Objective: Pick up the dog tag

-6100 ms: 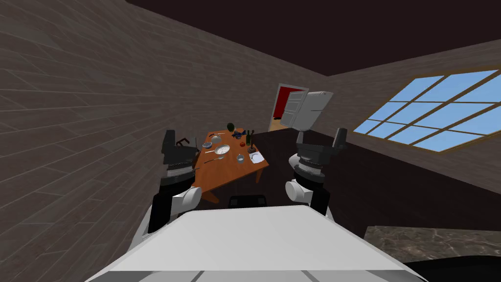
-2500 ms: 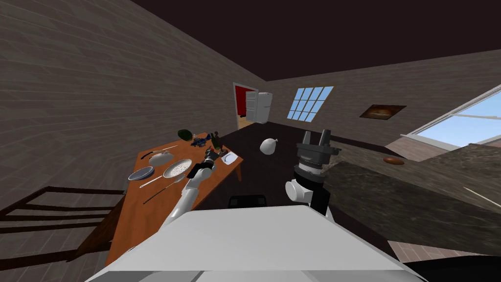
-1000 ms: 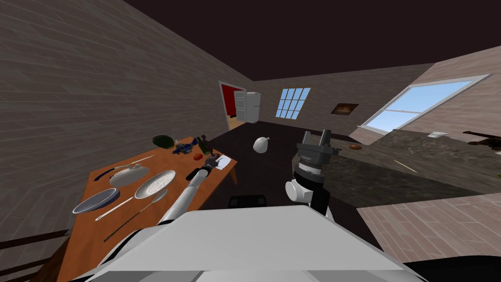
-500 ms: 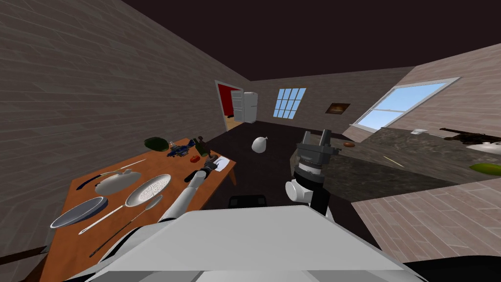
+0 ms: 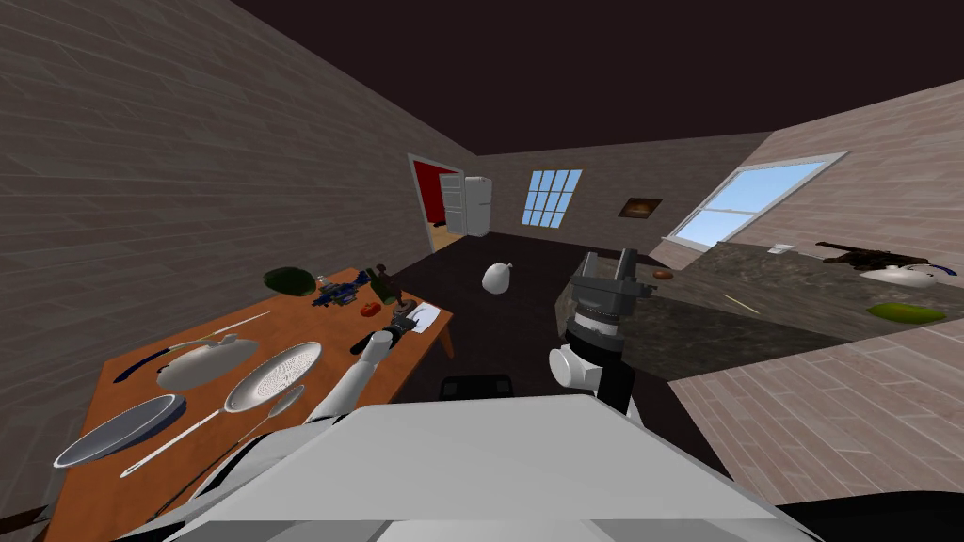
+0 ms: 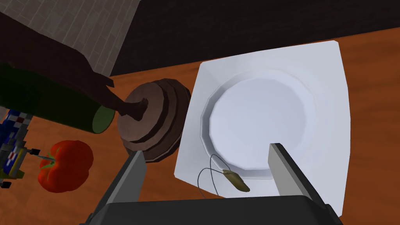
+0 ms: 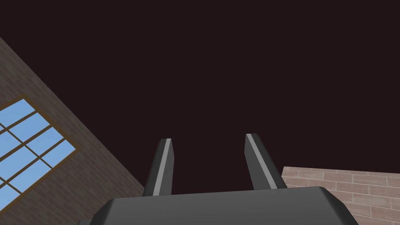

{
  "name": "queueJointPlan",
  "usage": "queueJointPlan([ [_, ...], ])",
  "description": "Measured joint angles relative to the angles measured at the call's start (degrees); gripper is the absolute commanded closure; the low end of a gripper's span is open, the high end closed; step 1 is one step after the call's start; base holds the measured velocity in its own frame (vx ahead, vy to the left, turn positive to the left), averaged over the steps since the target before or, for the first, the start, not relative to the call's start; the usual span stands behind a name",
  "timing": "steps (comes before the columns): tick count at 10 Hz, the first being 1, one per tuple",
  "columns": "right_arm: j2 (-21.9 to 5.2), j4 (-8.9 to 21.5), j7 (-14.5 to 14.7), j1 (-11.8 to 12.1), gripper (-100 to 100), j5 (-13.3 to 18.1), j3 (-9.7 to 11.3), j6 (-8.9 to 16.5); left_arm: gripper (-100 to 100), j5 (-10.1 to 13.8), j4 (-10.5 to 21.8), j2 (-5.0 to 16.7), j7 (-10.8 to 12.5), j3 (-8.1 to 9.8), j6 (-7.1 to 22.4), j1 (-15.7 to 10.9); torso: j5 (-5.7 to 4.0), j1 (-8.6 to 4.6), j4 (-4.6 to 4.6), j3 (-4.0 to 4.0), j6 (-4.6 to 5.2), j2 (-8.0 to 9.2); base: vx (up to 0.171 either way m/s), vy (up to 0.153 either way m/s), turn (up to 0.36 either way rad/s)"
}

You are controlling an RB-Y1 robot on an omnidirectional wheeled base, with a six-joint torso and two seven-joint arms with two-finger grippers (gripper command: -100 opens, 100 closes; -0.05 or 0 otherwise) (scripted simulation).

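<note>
- The left gripper [image 6: 206, 149] hangs over the far corner of the table, its two thin light grey fingers [image 6: 133, 172] spread wide and holding nothing; in the head view it shows at the end of the outstretched left arm [image 5: 407, 318]
- The small olive-tan oblong dog tag [image 6: 236, 181] lies between those fingers, close to the gripper's dark body and touched by neither; its thin grey chain [image 6: 206, 175] loops off beside it
- Tag and chain rest on the flat rim of a white square plate with a round well [image 6: 312, 78], the chain trailing to the plate's edge
- A dark brown object with a round stepped base [image 6: 154, 117] stands right against the plate's side
- Past it come a dark green bottle [image 6: 58, 109], a red tomato-like fruit [image 6: 64, 166] and a small blue-and-white checked item [image 6: 11, 152]
- All sit on the orange-brown wooden table [image 6: 371, 117]
- The right gripper [image 7: 209, 138] is raised beside the chest [image 5: 607, 268], fingers parted with nothing between them
</note>
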Motion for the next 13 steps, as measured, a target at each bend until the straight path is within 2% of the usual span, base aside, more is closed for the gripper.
queueJointPlan([
  [1,0.0,0.0,0.0,0.0,0,0.0,0.0,0.0,-100,-0.8,1.1,0.0,0.8,0.82,0.8,0.0,0.0,0.03,0.0,-0.01,0.0,-0.02,0.029,0.045,-0.079],
  [3,0.0,0.0,0.0,0.0,0,0.0,0.0,0.0,-100,0.2,3.6,0.2,1.4,1.67,2.1,0.1,0.02,0.09,-0.01,-0.01,-0.01,-0.02,0.026,0.043,-0.052],
  [4,0.0,0.0,0.0,0.0,0,0.0,0.0,0.0,-100,4.3,6.3,0.6,-1.4,1.76,2.3,-0.5,0.02,0.08,-0.01,-0.01,-0.01,-0.02,0.014,0.025,-0.012],
  [5,0.0,0.0,0.0,0.0,0,0.0,0.0,0.0,-100,3.1,6.2,0.5,-1.0,1.86,2.5,-0.3,0.01,0.02,0.0,0.01,-0.02,0.01,0.002,0.006,0.006],
  [6,0.0,0.0,0.0,0.0,0,0.0,0.0,0.0,-100,1.8,5.8,0.4,0.6,1.93,2.7,-0.1,-0.01,-0.05,0.01,0.03,-0.01,0.05,0.0,0.0,0.0],
  [7,0.0,0.0,0.0,0.0,0,0.0,0.0,0.0,0,1.7,5.7,0.4,0.9,1.94,2.7,-0.1,-0.02,-0.08,0.02,0.04,-0.01,0.07,0.0,0.0,0.0],
  [8,0.0,0.0,0.0,0.0,0,0.0,0.0,0.0,-100,1.7,5.7,0.4,0.8,1.94,2.7,-0.1,-0.02,-0.09,0.02,0.04,-0.01,0.08,0.044,0.06,-0.036],
  [9,0.0,0.0,0.0,0.0,0,0.0,0.0,0.0,-100,0.8,5.6,-0.7,1.1,1.78,1.9,0.1,0.01,0.08,0.0,-0.02,0.0,-0.05,0.081,0.113,-0.05],
  [10,0.0,0.0,0.0,0.0,0,0.0,0.0,0.0,-100,3.2,6.9,-1.5,-1.2,1.71,0.9,-0.4,0.05,0.28,-0.03,-0.1,-0.01,-0.18,0.06,0.078,-0.02],
  [11,0.0,0.0,0.0,0.0,0,0.0,0.0,0.0,-100,3.2,6.9,-1.9,-2.1,1.73,0.3,-0.3,0.05,0.21,-0.04,-0.09,-0.02,-0.16,0.022,0.028,0.008],
  [12,0.0,0.0,0.0,0.0,0,0.0,0.0,0.0,-100,1.9,6.3,-2.1,-1.1,1.71,0.2,0.0,0.01,0.05,-0.01,-0.03,-0.02,-0.05,0.006,0.008,0.002],
  [13,0.0,0.0,0.0,0.0,0,0.0,0.0,0.0,100,1.8,6.2,-2.2,-0.8,1.7,0.2,0.1,-0.01,-0.04,0.0,0.01,-0.01,0.02,0.0,0.0,0.0],
])
